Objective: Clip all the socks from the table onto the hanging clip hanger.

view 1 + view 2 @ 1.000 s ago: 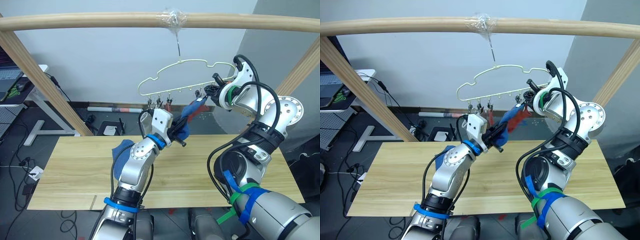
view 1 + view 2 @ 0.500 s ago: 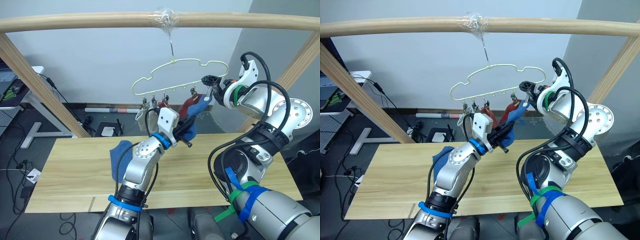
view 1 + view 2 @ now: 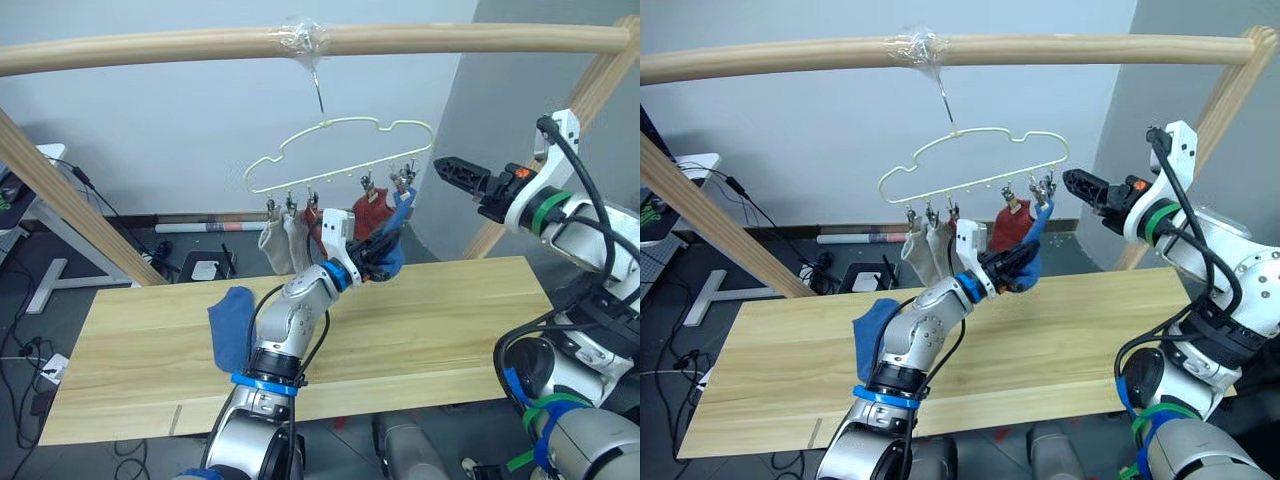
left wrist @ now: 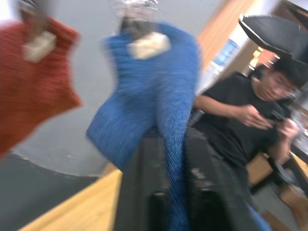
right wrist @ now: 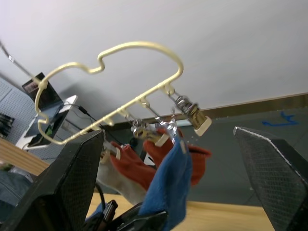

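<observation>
Left pincer (image 3: 378, 256) grips, we think, the blue sock (image 3: 392, 240) clipped on the clip hanger (image 3: 340, 150). Right pincer (image 3: 452, 171) spread apart, beside it. We see another blue sock (image 3: 232, 328) on the worktop (image 3: 450, 320).

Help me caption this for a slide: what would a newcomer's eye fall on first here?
Likely the pale yellow-green cloud-shaped wire hanger dangling from the round wooden pole, with grey, rust-red and blue socks clipped in a row beneath it. Next, the left gripper raised over the light wooden plank table, pinching the hanging blue knit sock. The right gripper hovers open beside the hanger, and one more blue sock lies on the table.
</observation>
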Action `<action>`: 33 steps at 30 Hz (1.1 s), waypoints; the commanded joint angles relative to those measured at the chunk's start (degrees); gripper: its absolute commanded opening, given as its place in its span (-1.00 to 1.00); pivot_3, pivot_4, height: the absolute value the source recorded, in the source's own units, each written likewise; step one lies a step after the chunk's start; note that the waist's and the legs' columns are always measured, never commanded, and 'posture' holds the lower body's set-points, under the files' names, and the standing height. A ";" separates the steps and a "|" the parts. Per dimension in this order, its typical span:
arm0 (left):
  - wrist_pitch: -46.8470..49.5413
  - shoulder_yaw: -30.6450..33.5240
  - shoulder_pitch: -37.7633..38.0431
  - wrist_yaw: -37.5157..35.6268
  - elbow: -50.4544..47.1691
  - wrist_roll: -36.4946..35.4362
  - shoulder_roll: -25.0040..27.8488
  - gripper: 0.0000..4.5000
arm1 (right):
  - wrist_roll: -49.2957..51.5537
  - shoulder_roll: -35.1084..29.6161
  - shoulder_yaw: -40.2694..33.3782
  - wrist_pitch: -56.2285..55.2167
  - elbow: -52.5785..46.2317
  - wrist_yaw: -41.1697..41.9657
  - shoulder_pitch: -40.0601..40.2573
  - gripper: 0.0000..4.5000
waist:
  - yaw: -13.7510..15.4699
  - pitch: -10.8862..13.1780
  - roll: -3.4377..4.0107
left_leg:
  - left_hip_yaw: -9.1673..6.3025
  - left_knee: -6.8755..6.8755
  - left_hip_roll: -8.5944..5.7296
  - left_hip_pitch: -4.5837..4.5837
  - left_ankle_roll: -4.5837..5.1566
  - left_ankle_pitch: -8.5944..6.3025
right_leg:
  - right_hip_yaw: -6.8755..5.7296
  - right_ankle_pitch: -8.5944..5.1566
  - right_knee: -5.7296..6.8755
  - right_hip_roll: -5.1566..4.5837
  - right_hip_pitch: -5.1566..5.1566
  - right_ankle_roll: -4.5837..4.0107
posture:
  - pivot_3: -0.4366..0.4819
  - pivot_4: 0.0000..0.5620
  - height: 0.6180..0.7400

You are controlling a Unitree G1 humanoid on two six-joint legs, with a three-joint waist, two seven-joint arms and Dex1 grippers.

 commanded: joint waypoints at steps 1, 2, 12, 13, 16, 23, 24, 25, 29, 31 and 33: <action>-0.40 0.47 -0.68 -2.03 0.55 -0.17 1.38 -0.12 | -3.14 -2.10 7.07 -4.24 -6.94 2.36 4.93 1.00 | -0.17 -0.01 0.02 | 0.00 0.00 0.00 -0.01 0.00 0.00 | 0.01 0.00 0.00 0.00 0.00 0.00 | -0.25 -0.54 1.00; -0.47 0.64 -0.53 -2.11 0.58 -0.05 1.87 0.00 | -4.55 -2.94 9.07 -6.18 -7.93 3.31 6.71 1.00 | -0.21 -0.01 0.02 | 0.01 0.01 0.00 -0.02 0.00 0.01 | 0.01 0.01 -0.01 0.00 0.00 0.02 | -0.25 -0.54 1.00; 3.03 1.74 4.35 -2.09 -9.49 0.93 12.11 0.83 | -26.73 -7.15 31.23 -33.21 -11.33 11.09 18.64 1.00 | -0.30 -0.01 0.02 | 0.02 0.02 0.00 -0.02 -0.02 0.01 | 0.05 0.03 -0.03 0.00 -0.03 0.08 | -0.17 -0.57 1.00; 3.14 1.55 4.75 -2.35 -10.75 1.05 13.11 0.83 | -28.43 -6.80 32.20 -34.99 -10.96 11.12 19.07 1.00 | -0.18 -0.02 0.01 | 0.02 0.03 0.00 -0.02 -0.02 0.02 | 0.05 0.03 -0.02 0.00 -0.02 0.08 | -0.17 -0.57 1.00; 3.19 1.47 6.18 -3.83 -16.88 1.20 17.82 0.85 | -33.76 -5.07 35.23 -42.11 -9.23 11.78 19.60 0.92 | 0.22 -0.02 0.01 | 0.02 0.04 0.00 -0.02 -0.04 0.02 | 0.06 0.05 -0.02 -0.01 -0.01 0.10 | -0.11 -0.57 1.00; 7.13 4.34 7.50 -4.19 -27.90 -1.75 25.32 0.85 | -44.13 -1.35 39.00 -52.76 -2.30 11.60 18.37 0.26 | 1.24 -0.03 -0.01 | 0.02 0.03 0.01 -0.01 -0.04 0.02 | 0.05 0.05 -0.04 -0.02 -0.01 0.09 | -0.02 -0.54 1.00; 7.59 4.43 7.61 -4.08 -28.58 -2.03 25.54 0.85 | -44.60 -0.75 38.96 -53.08 -1.71 11.87 18.34 0.26 | 1.41 -0.03 -0.01 | 0.02 0.03 0.01 -0.01 -0.04 0.02 | 0.05 0.05 -0.04 -0.02 0.00 0.09 | -0.02 -0.54 1.00; 8.23 4.36 7.95 -4.16 -29.24 -2.40 25.82 0.85 | -44.93 0.00 38.93 -53.73 -1.10 12.26 18.32 0.26 | 1.56 -0.03 -0.02 | 0.01 0.03 0.00 -0.02 -0.04 0.02 | 0.05 0.05 -0.04 -0.02 0.00 0.09 | -0.02 -0.54 1.00; 8.44 3.98 9.18 -4.57 -30.92 -2.13 26.73 0.85 | -47.71 2.81 39.03 -55.95 2.95 11.75 17.15 -0.13 | 2.03 -0.03 -0.02 | 0.00 0.02 0.01 -0.01 -0.03 0.02 | 0.04 0.08 -0.03 -0.02 0.00 0.03 | 0.03 -0.52 1.00; 8.68 4.21 8.98 -4.26 -31.16 -2.29 26.80 0.85 | -49.19 4.07 38.79 -56.91 5.34 11.10 16.12 -0.13 | 2.15 -0.03 -0.02 | 0.00 0.02 0.01 0.02 -0.03 0.02 | 0.04 0.15 0.01 -0.02 -0.01 -0.09 | 0.05 -0.50 1.00; 8.81 4.18 8.70 -3.98 -31.07 -2.29 26.74 0.85 | -50.61 4.76 38.74 -57.69 7.28 11.00 15.16 -0.13 | 2.38 -0.03 -0.02 | 0.00 0.03 0.02 0.05 -0.03 0.02 | 0.04 0.15 0.04 -0.01 -0.01 -0.07 | 0.05 -0.50 1.00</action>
